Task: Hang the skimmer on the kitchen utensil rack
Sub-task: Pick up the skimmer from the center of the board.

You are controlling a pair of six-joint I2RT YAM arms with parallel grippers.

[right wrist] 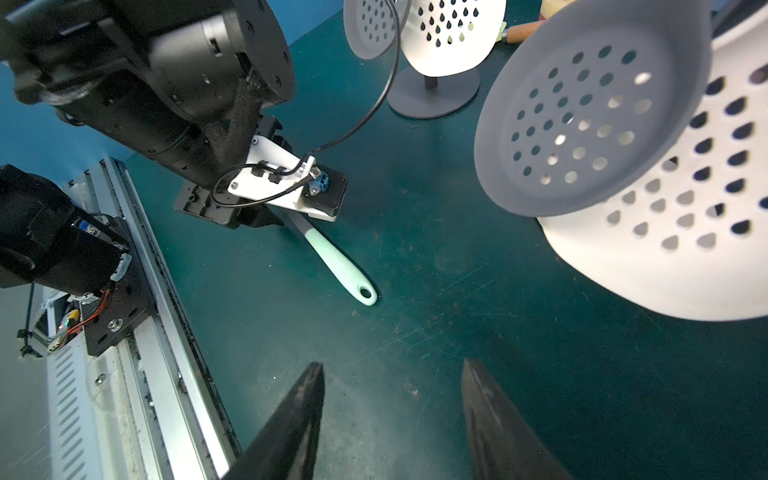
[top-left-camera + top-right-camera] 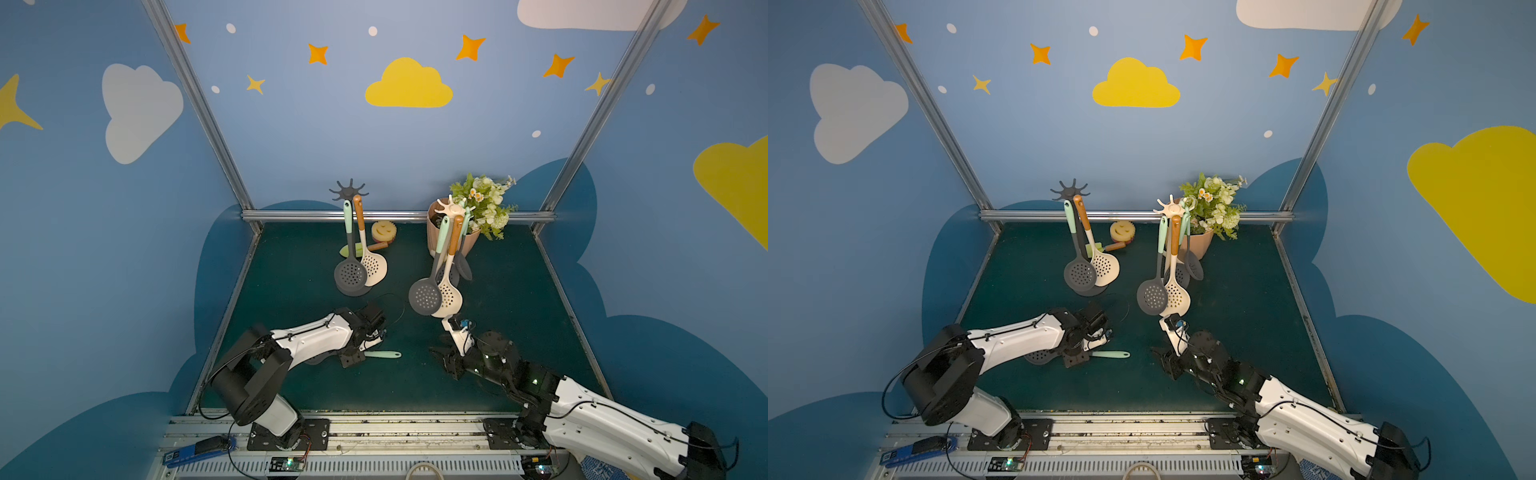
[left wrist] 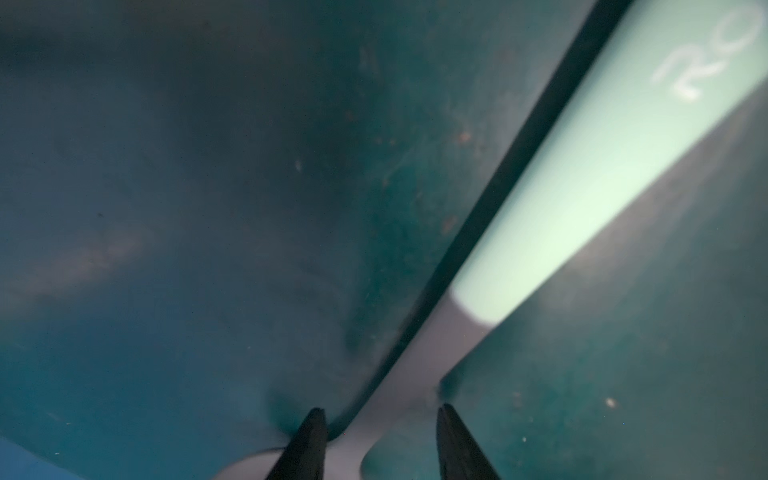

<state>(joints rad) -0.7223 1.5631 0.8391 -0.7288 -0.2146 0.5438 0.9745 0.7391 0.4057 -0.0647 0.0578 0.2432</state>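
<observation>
- Dark green tabletop mat [image 2: 519, 316] sat inside blue walls [image 2: 124, 249] w/ painted clouds & stars. Aluminium rails [image 2: 395, 216] edged the back and both sides, and a slotted front track [image 2: 374, 432] carried the arm bases.
- Open room: bare mat btwn the two arms at centre-front and a wide bare strip down the right side. A clear gap ran btwn the two racks.
- Back-left of centre stood a dark grey spider-top utensil rack [image 2: 350, 192]. A cream spider-top utensil rack [image 2: 451, 206] stood to its right, in front of a beige flower pot [image 2: 471, 243]. Both carried hanging skimmers [image 2: 351, 274], w/ bowls low near the mat.
- By the back rail, behind the dark rack, lay a yellow smiley sponge [image 2: 383, 231].
- Task item: grey perforated-bowl skimmer w/ mint handle [image 2: 382, 354] lay flat on the mat front-left, well apart from both racks. Its bowl was under the left arm and its handle pointed toward the right arm. The hang hole at the tip showed in the right wrist view.
- At the grey neck, left gripper [image 3: 380, 413] had a finger on either side. Pinching or only straddling: couldn't tell.
- Over bare mat, right gripper [image 1: 392, 365] had fingers apart w/ nothing btwn them, near the cream rack's lowest bowls.
</observation>
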